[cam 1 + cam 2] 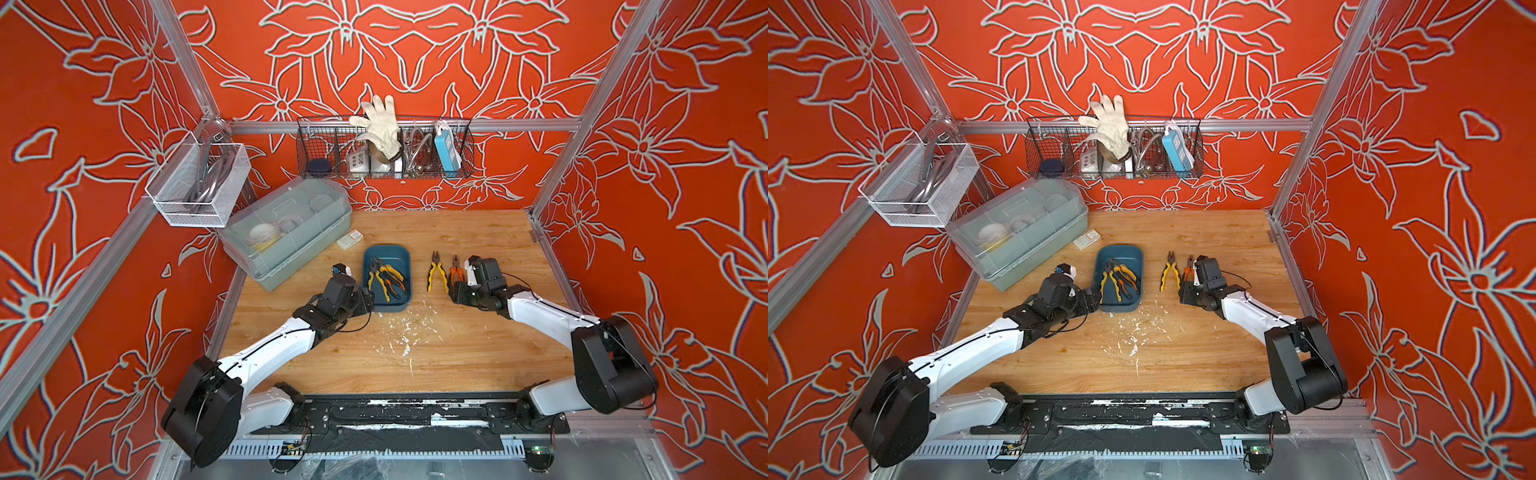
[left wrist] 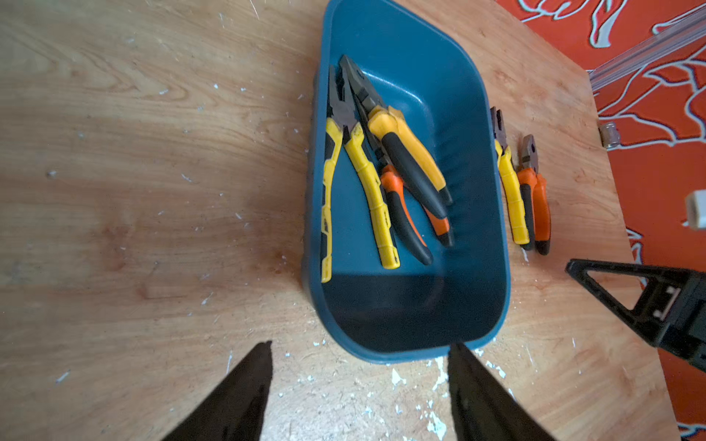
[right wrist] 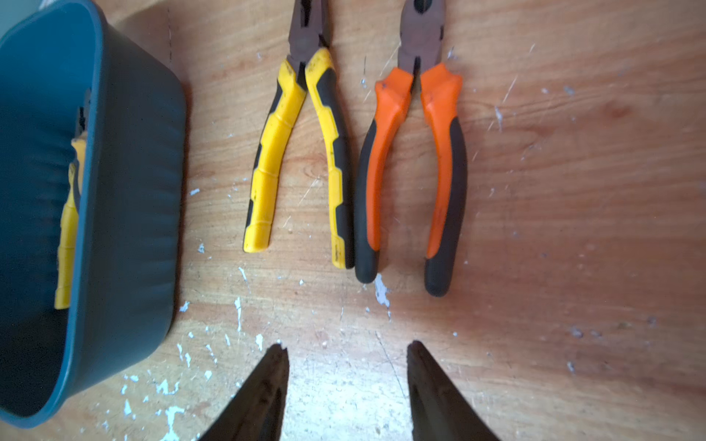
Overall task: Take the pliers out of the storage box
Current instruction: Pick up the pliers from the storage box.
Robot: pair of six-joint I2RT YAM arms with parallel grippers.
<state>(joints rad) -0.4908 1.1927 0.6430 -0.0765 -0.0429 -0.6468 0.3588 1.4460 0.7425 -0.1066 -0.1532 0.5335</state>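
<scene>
On the bench (image 1: 415,353), the left gripper (image 2: 361,345) hovers wide open and empty at the near end of the box (image 2: 420,68). The right gripper (image 3: 347,345), jaws parted and holding nothing, sits just short of the handles of the yellow pliers (image 3: 301,152) and orange pliers (image 3: 412,164). These lie side by side on the wood beside the box. Three pliers (image 2: 382,172) lie heaped inside, not yet taken out. Next, likely, a gripper dips into the box and closes on the topmost pair.
</scene>
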